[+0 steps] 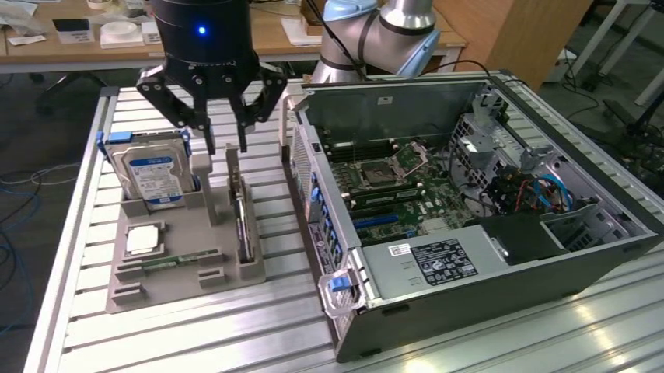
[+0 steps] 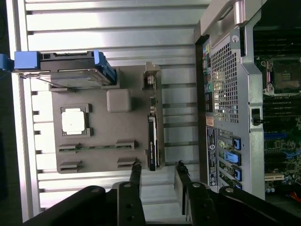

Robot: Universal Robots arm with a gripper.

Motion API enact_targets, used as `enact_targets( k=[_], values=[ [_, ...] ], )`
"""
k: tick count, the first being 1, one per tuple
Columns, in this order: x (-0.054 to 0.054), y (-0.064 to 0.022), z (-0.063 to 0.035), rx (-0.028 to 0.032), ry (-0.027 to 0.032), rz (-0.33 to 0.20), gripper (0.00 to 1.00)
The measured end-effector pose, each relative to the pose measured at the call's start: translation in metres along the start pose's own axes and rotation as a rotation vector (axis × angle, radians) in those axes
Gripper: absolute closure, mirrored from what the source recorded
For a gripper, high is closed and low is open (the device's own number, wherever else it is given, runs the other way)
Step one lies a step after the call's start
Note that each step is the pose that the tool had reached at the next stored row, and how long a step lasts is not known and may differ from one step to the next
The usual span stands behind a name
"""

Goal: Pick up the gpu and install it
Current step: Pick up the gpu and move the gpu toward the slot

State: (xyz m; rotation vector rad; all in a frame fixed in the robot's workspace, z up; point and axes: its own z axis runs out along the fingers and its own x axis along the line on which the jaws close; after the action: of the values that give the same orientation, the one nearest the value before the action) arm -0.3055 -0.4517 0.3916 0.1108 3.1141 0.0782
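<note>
The slatted aluminium table [image 1: 207,342] fills most of the exterior view. A grey fixture tray [image 1: 166,299] lies on it at about nine o'clock from the open computer case [image 1: 498,299], just beside the case's rear panel. The case rests on its side with the motherboard [image 1: 400,186] exposed.

The gpu [image 1: 244,225] stands edge-on in a long slot along the tray's three o'clock edge, dark and blade-like. On the same tray, a hard drive [image 1: 151,175] with blue rails sits upright at eleven o'clock. A square processor [image 1: 143,239] lies flat near the left edge, and a narrow memory stick [image 1: 182,260] lies at about six o'clock.

The gripper [image 1: 226,144] hangs over the near half of the gpu with its two fingers [image 1: 207,138] spread apart and holding nothing. In the wrist view the gripper [image 2: 157,165] straddles the line of the card [image 2: 152,141], with clear space on either side.

Beyond the table, at twelve o'clock, a wooden desk [image 1: 270,43] carries papers and small boxes. A wooden cabinet [image 1: 518,31] stands at one o'clock behind the arm [image 1: 384,31]. Loose cables [image 1: 15,186] trail across the floor at nine o'clock.
</note>
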Motion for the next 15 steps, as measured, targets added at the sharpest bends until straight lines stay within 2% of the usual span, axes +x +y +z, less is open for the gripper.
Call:
enact_targets(
  k=[1,3,5,6,15],
  values=[
    [0.0,0.0,0.0,0.0,0.0,0.0,0.59],
    [0.0,0.0001,0.0,0.0,-0.0001,0.0,0.47],
    [0.0,0.0009,0.0002,-0.0001,0.0001,-0.001,0.47],
    [0.0,0.0017,0.0004,0.0,0.0001,-0.002,0.41],
    [-0.002,0.0157,0.0062,0.0001,0.0004,-0.004,0.41]
  ],
)
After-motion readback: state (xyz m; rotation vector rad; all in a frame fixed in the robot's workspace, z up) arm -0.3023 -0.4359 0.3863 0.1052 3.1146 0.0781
